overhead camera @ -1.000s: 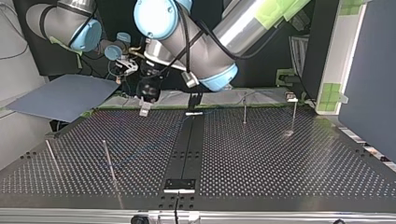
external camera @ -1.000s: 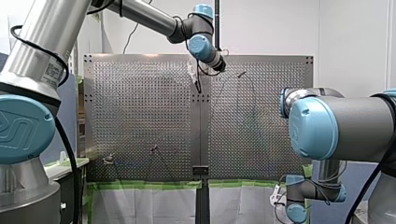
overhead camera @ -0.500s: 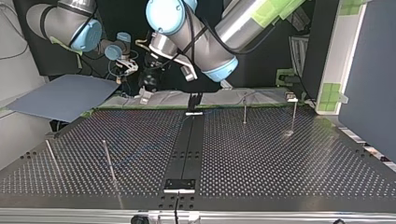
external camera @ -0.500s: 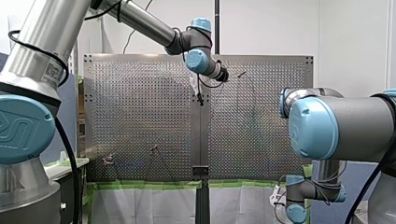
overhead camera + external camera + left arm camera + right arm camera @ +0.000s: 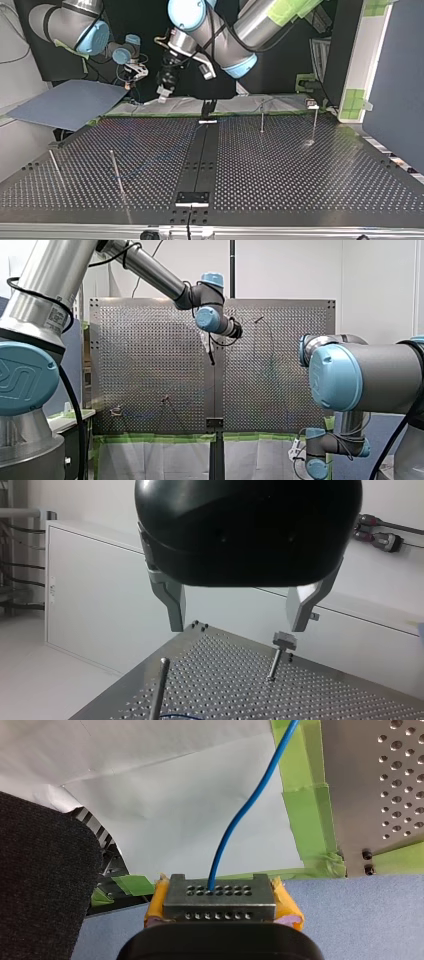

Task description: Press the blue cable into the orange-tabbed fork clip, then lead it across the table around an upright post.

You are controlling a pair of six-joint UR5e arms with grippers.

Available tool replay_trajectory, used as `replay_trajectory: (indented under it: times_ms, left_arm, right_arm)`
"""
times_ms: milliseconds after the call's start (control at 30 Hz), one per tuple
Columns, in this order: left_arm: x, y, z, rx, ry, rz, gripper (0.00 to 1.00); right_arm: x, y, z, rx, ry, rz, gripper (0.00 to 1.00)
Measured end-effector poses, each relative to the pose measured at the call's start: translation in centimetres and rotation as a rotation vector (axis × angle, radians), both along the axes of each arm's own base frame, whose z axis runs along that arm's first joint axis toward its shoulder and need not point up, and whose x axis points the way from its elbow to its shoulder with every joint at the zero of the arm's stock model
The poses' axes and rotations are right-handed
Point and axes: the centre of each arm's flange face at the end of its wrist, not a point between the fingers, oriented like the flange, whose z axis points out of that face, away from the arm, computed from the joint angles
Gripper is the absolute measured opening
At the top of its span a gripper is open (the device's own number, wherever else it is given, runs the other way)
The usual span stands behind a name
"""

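Observation:
The blue cable [image 5: 245, 810] runs out of a drilled metal end block [image 5: 218, 906], and my right gripper [image 5: 220, 892] is shut on that block with its yellow pads [image 5: 287, 905]. It hangs off the table's near edge at the front view's lower right [image 5: 298, 449]. My left gripper [image 5: 240, 625] is open with nothing between its metal fingers [image 5: 174, 605]. It hovers above the table's arm-side edge [image 5: 162, 96]. Ahead of it stand a plain post [image 5: 157, 690] and a post topped by a small clip [image 5: 283, 641]. A bit of blue cable [image 5: 175, 716] shows by the plain post.
Two more thin posts [image 5: 116, 172] stand at the top view's left. The clip-topped post [image 5: 313, 117] and a plain one [image 5: 261, 117] stand at its right. A blue-grey sheet [image 5: 70, 102] lies off the table's corner, and a white cabinet [image 5: 362, 60] flanks the right side.
My left gripper has come down lower above the table's arm-side edge, shifting rightward in the top view. The right arm has stayed still.

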Motion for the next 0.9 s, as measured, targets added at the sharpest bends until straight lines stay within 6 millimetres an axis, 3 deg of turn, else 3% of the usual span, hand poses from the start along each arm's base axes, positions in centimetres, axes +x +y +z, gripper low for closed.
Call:
replay_trajectory:
  times_ms: [900]
  left_arm:
    - [-3.0,3.2,-8.3,0.003,-0.002,0.003,1.00]
  right_arm:
    - [0.3,0.1,0.0,-0.001,0.000,0.006,0.00]
